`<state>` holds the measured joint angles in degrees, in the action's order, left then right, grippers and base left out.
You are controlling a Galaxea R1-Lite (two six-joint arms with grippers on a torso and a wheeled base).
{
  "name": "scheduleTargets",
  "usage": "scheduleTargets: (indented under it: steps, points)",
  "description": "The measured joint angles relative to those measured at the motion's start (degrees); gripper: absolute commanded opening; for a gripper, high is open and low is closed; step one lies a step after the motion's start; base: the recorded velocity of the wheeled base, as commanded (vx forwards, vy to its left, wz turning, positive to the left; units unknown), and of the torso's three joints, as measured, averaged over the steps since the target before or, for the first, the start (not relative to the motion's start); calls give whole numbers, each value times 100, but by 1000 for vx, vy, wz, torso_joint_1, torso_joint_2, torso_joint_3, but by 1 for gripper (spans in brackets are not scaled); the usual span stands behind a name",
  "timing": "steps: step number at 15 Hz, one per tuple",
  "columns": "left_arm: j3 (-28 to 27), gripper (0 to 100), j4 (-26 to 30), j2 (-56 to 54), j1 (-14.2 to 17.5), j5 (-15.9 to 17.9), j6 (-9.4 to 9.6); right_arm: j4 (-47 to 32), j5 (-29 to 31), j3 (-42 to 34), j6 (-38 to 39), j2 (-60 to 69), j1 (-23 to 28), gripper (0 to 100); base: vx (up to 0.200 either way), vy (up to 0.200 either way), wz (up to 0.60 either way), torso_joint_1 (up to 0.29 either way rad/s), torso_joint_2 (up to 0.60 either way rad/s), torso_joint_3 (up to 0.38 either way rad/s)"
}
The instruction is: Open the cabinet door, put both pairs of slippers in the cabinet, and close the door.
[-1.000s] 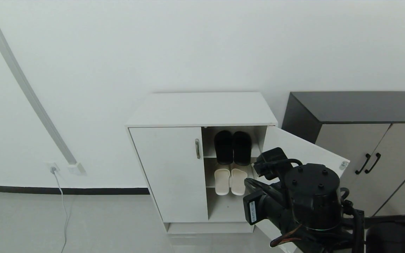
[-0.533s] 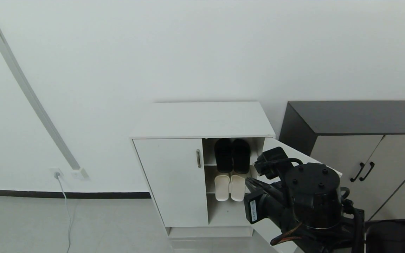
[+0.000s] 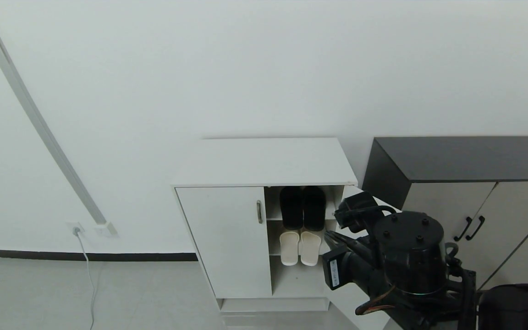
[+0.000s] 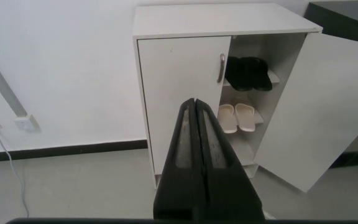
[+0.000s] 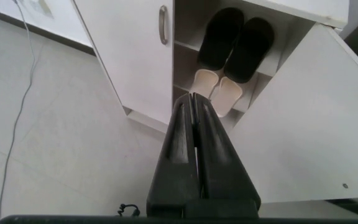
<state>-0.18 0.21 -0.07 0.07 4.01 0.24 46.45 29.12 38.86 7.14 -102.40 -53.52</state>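
The white cabinet (image 3: 264,160) stands on the floor (image 3: 131,293) against the far wall. Its left door (image 3: 222,238) is shut, with a metal handle (image 3: 259,211) at its right edge, and its right door (image 5: 303,118) is swung out toward the near side. Both pairs are already inside the open right half. The black slippers (image 3: 302,207) lie side by side on the upper shelf, and the white slippers (image 3: 299,247) lie side by side on the shelf just below them, toes toward the front. The right gripper (image 5: 192,96) hangs in front of the open compartment, left of the open door and apart from the slippers. Its fingers are pressed together and hold nothing. The left gripper (image 4: 196,106) is nearer and farther left, facing the shut door, and its fingers are likewise closed flat against each other and empty. A dark cabinet (image 3: 465,160) with black handles stands just right of the white one. On the wall to the left, a cable (image 3: 89,279) drops from a wall socket (image 3: 75,228) to the floor.
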Motion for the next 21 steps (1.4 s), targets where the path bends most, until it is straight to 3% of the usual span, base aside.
scheduleTargets:
  steps: [4, 10, 19, 21]
  points:
    - [0, 0, -2, 0, 0, 0, 0, 2, 5, -11, -4, -18, 10, 0, 0, 0, 0, 0, 0, 0]
    - [0, 0, -2, 0, 2, -7, 2, -6, 10, -15, -1, -33, 27, 0, 0, 0, -600, 6, 3, 0]
    - [0, 0, -5, 0, 2, 4, 0, 503, 7, -61, -179, -300, 226, 0, 0, 0, 0, 0, 0, 0]
    - [0, 0, -2, 0, 0, 1, 0, 503, 5, -56, -200, -339, 291, 0, -200, 0, 0, 2, 2, 2]
